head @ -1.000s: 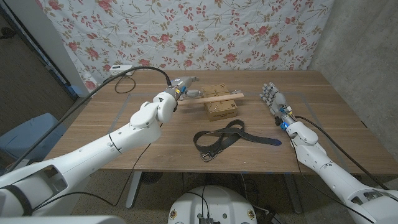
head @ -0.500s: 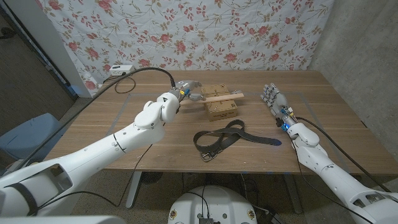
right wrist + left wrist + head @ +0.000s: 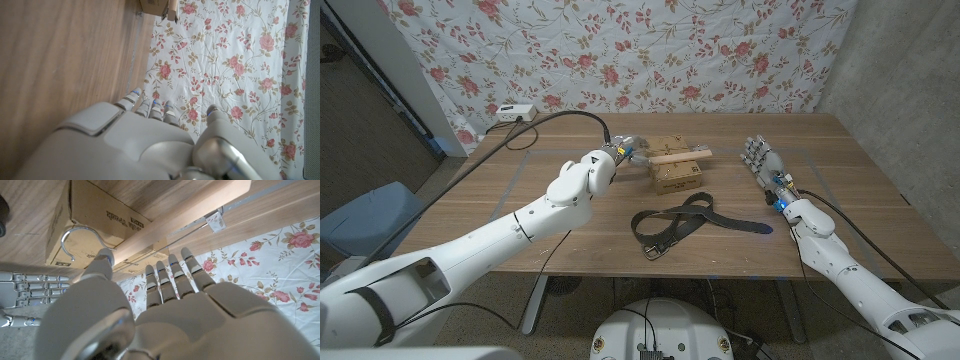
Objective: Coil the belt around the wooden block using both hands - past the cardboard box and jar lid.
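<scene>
You are moving your left hand toward the clothes hanger that lies on top of the box. Compared with a second ago, the hand is getting closer to the hanger's near end, and now it is just beside it. The left arm is stretching further across the table, so its elbow is shifting toward the middle too. In the left wrist view, the fingers are reaching up close under the hanger, with the box beside.

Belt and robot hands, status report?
Left robot hand open, reaching at wooden clothes hanger atop cardboard box. Right robot hand open, idle. Belt loose on table, untouched.
</scene>
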